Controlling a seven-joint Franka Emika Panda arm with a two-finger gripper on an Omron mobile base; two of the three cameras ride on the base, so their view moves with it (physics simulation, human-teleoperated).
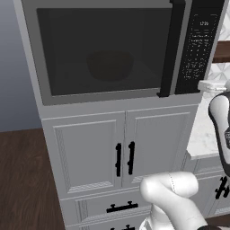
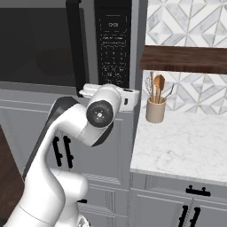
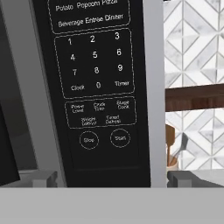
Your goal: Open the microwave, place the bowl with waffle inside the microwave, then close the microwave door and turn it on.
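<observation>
Facing the keypad, door shut.
I'm seeing the microwave [image 1: 112, 49] sitting above the grey cabinets [image 1: 121, 148], its door handle [image 1: 167, 49] running vertically; the bowl [image 1: 110, 65] is resting upright inside, and my gripper [image 3: 109, 179] is hanging spread apart before the Start button [image 3: 120, 138].

The large grey built-in microwave [image 1: 40, 67] has a dark tinted glass window in its grey-framed door [image 1: 103, 49], a long black bar handle [image 1: 168, 49], and a black keypad panel [image 3: 96, 83] with pale grey lettering and dotted outlines. The panelled cabinet doors [image 1: 85, 152] below are grey with short black handles. The wall tiles [image 2: 190, 22] carry a white and grey marbled diamond pattern, the shelf [image 2: 186, 60] is dark brown wood, the countertop [image 2: 181, 146] white marble with faint grey veining, and the round utensil pot [image 2: 155, 111] beige.
</observation>
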